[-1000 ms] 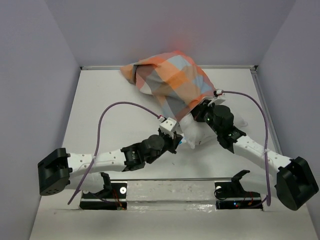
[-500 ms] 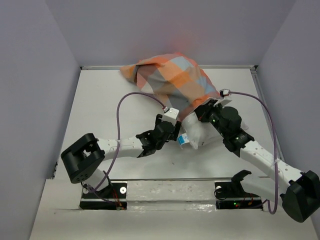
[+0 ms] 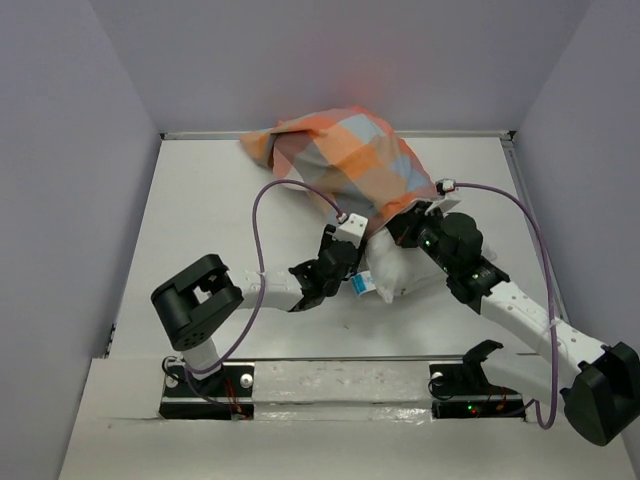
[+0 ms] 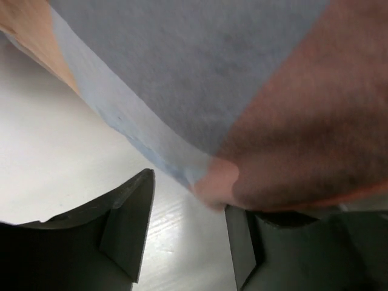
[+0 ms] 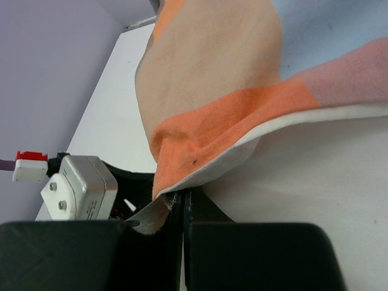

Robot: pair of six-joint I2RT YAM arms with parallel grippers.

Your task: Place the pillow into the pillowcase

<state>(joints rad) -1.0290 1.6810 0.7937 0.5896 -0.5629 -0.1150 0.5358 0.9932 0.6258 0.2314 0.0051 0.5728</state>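
The checked pillowcase (image 3: 340,160) lies bunched at the back middle of the table, with the white pillow (image 3: 388,272) sticking out of its near end. My right gripper (image 3: 402,226) is shut on the pillowcase's hem (image 5: 200,151), holding the orange edge up over the pillow (image 5: 303,182). My left gripper (image 3: 352,262) sits at the pillow's left side, open. In the left wrist view the pillowcase (image 4: 254,91) hangs just above the gripper (image 4: 188,236), its lower edge near the right finger (image 4: 242,242), nothing clamped between the fingers.
A small blue label (image 3: 362,284) shows on the pillow's near corner. Purple cables loop over both arms (image 3: 290,195). Lavender walls enclose the white table (image 3: 200,220) on three sides. The left arm's wrist camera block (image 5: 76,188) sits close to my right gripper.
My left gripper has gone from shut to open. The left arm has folded in, its base link swinging right and its wrist moving down toward the pillowcase edge. The right arm shifted slightly.
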